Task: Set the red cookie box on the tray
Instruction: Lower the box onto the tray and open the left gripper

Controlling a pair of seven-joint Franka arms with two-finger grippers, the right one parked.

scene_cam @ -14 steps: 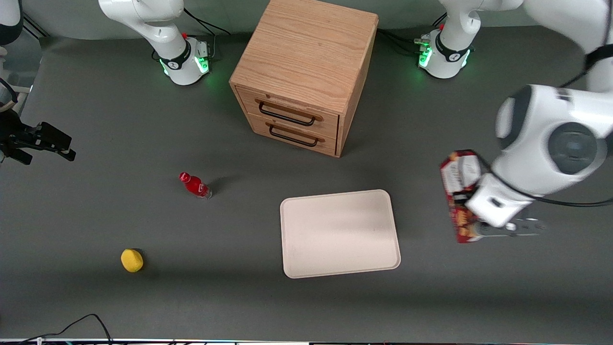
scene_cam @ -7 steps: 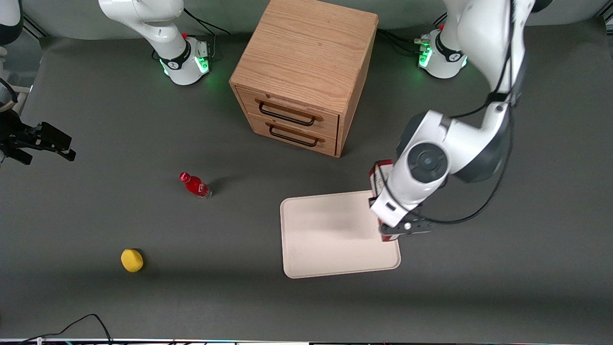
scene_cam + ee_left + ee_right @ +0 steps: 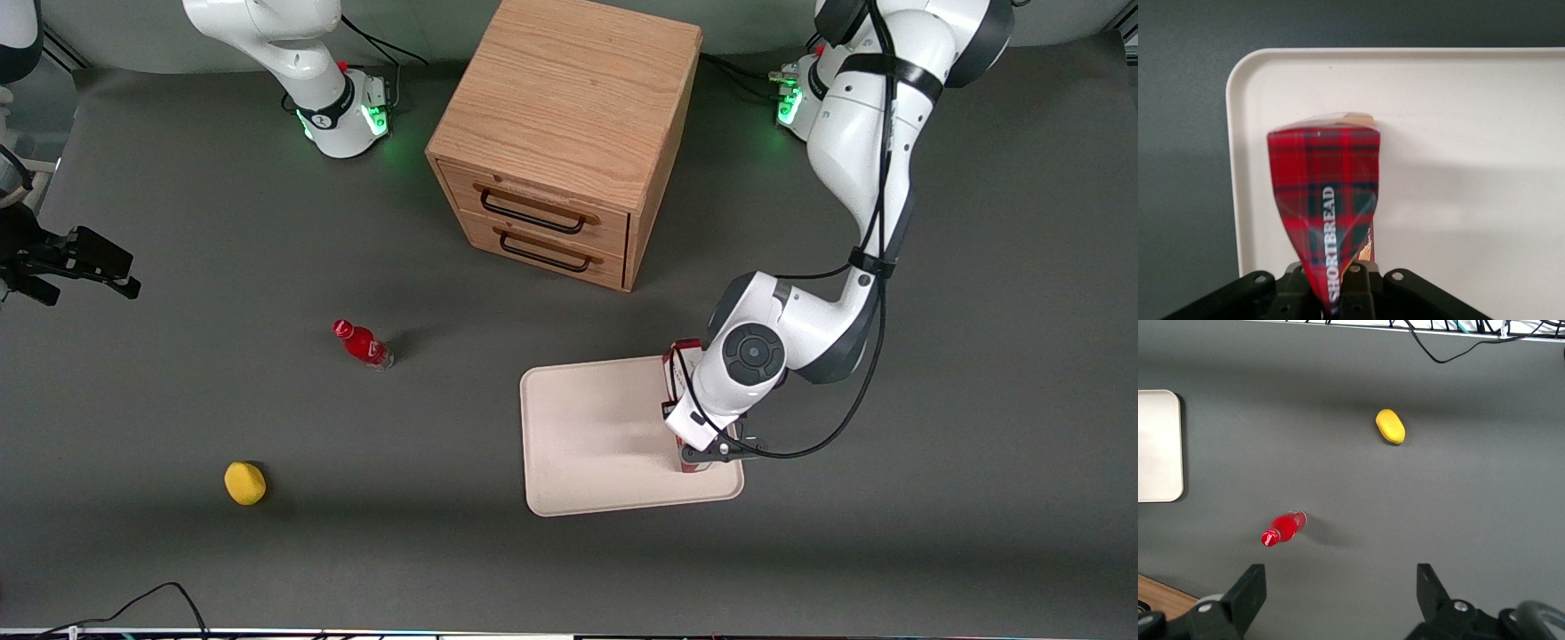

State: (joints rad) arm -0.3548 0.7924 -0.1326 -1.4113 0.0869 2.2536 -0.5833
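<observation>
Gripper: the left arm's gripper (image 3: pixel 707 455) is seen over the tray's edge toward the working arm's end of the table, with its fingers clamped on the red cookie box.

Red cookie box: the red cookie box (image 3: pixel 1327 217) is held around its middle between the fingers, and its tartan face with the word SHORTBREAD is shown to the wrist camera. One end is seen over the tray, close to the rim (whether it touches the tray floor cannot be told). In the front view only a sliver of the box (image 3: pixel 675 369) is seen beside the arm's wrist.

Tray: the cream tray (image 3: pixel 596 436) is laid flat on the dark table, nearer to the front camera than the drawer cabinet. One rounded corner (image 3: pixel 1245 73) is shown in the wrist view, just beside the box.

Drawer cabinet: a wooden cabinet (image 3: pixel 569 116) with two drawers and dark handles is placed between the two arm bases.

Red bottle: a small red bottle (image 3: pixel 360 343) is found standing on the table toward the parked arm's end, well apart from the tray.

Yellow object: a small yellow object (image 3: pixel 244 483) is seen nearer to the front camera than the bottle.
</observation>
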